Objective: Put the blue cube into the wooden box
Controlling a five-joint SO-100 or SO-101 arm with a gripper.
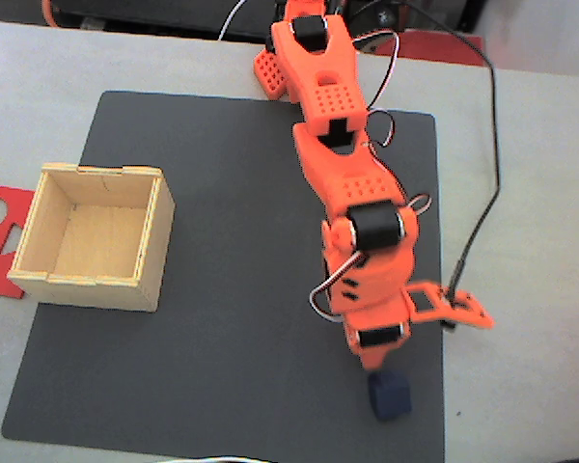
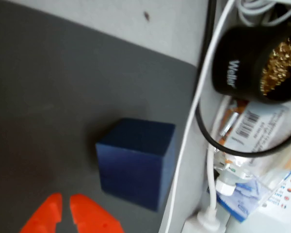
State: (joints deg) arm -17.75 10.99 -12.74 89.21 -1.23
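A dark mat covered most of the pale desk, with the open box at the mat's left edge in the fixed view and a red sheet poking out beside it. The cube sat near the mat's lower right corner, well apart from the box, just below the orange arm's jaws. In the wrist view the cube lay mid-frame, untouched, and the jaws at the lower left were nearly together, holding nothing.
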